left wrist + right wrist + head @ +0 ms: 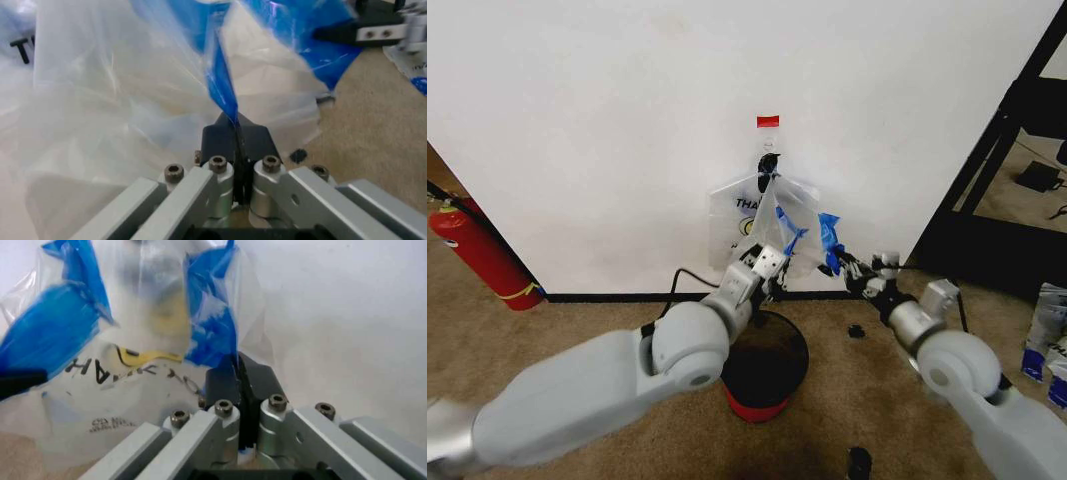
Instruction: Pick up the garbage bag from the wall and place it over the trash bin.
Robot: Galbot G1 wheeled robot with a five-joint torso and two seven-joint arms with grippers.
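Left pincer (772, 262) is clamped tight on a blue patch of the garbage bag (762, 215), black pads pressed flat together with the film pinched between them, no gap that I can see in the left wrist view. Right pincer (842, 262) is doing the same thing on the other blue patch (829, 240), jaws closed on crinkly plastic.

The bag itself is that thin, see-through white shopping-bag film, wrinkled and glossy, hanging from a small black hook (768, 160) on the wall (607, 130) just under a short strip of red tape (768, 121). The print reads "THA..." in the head view, and in the right wrist view you can make out dark letters showing backwards through the film, plus a bit of yellow smiley.

The wall is plain matte white with a black baseboard. Right below the bag on the tan carpet sits the trash bin (767, 370), round, black mesh, red base. A red fire extinguisher (482, 255) leans at the far left.
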